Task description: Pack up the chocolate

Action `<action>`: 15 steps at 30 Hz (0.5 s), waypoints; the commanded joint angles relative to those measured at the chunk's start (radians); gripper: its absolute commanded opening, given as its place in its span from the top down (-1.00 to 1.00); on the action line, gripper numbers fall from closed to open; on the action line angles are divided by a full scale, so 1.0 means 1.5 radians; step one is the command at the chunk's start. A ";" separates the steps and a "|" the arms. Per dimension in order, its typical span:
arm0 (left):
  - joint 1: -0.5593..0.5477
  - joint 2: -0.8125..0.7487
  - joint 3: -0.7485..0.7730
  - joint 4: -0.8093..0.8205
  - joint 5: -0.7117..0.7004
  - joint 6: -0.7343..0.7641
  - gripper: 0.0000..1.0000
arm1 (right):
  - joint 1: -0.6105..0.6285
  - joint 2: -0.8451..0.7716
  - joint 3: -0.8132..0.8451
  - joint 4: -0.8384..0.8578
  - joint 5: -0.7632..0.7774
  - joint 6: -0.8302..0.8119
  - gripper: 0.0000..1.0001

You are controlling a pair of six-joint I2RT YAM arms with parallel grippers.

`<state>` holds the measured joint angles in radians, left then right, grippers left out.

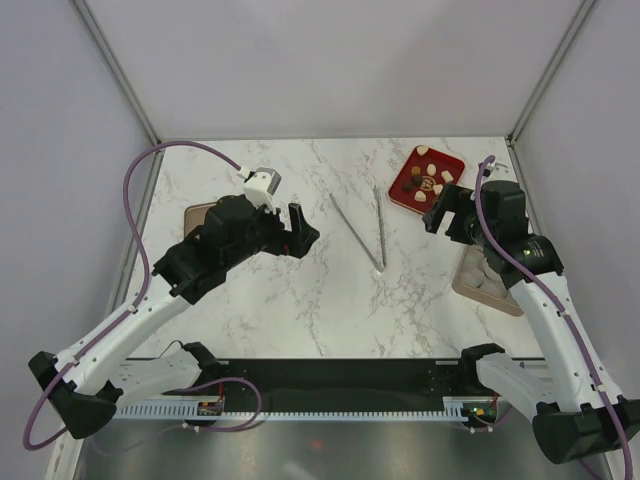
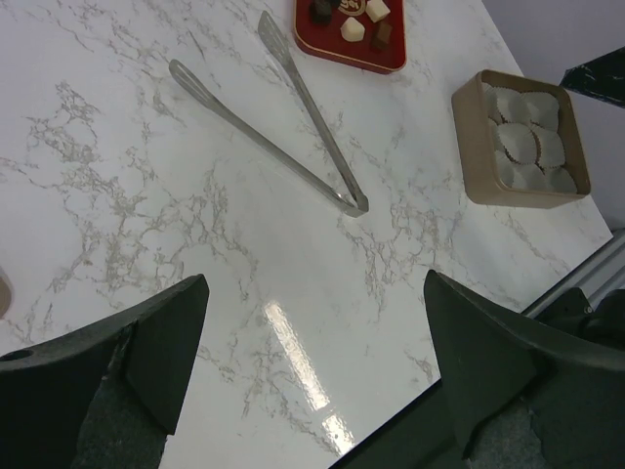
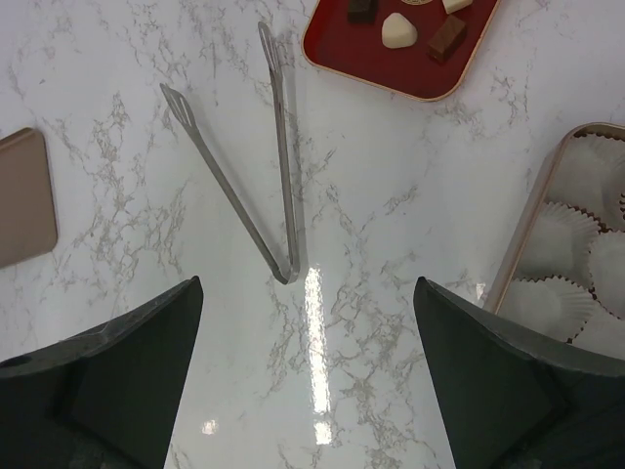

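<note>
The table [image 1: 300, 310] is white stone with thin grey veins, and it is shiny. The chocolate [image 3: 398, 31] sits on a flat red tray [image 1: 456, 164] with a gold edge, at the far right of the table. The pieces are tiny lumps, mostly cream white and a few brown. In the right wrist view one white piece is shaped like a heart with its tip pointing up the picture. Beside it, a brown block lies slanted, its long side running from upper right to lower left. Thin metal tongs [image 1: 378, 230] lie in a V in the middle of the table, with the joined end near the arms and the two flat tips pointing away. A tan box [image 2: 464, 147] holds white crinkly paper cups [image 2: 527, 142]. The left gripper [image 2: 312, 391] has its black fingers spread wide with nothing between them. The right gripper [image 3: 308, 381] is spread wide too and pinches nothing. Both hang above the bare table. The top view shows most of the tray, but the right arm hides part of the box there. The left wrist view shows the whole box. The right wrist view shows only part of it, plus a flat tan piece [image 3: 20, 195] at its left edge.
</note>
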<state>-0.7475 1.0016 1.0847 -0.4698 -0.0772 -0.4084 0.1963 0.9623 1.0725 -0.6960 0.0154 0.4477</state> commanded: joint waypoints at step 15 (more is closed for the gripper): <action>0.176 -0.008 -0.030 -0.001 0.065 0.026 -0.99 | 0.036 0.063 -0.024 0.114 -0.037 -0.040 -0.83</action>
<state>-0.5789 1.0000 1.0779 -0.4759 -0.0364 -0.3771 0.2207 1.0096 1.0592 -0.6151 -0.0391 0.3943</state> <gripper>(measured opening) 0.993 0.918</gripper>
